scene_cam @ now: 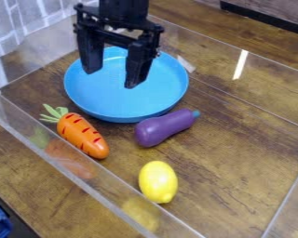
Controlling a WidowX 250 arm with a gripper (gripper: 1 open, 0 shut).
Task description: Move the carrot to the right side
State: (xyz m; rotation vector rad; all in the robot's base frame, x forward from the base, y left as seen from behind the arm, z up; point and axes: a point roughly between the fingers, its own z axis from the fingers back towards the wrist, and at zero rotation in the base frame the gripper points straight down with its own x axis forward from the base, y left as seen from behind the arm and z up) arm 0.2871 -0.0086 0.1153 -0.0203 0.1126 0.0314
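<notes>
The orange carrot (81, 134) with its green top lies on the wooden table at the left, near the front glass wall, its leafy end pointing up-left. My black gripper (113, 74) hangs open above the blue plate (164, 98), pointing down, with nothing between its fingers. It stands up and to the right of the carrot, well apart from it.
A purple eggplant (166, 126) lies just right of the carrot, touching the plate's front rim. A yellow lemon (158, 181) sits nearer the front. Clear glass walls (64, 177) enclose the table on the left and front.
</notes>
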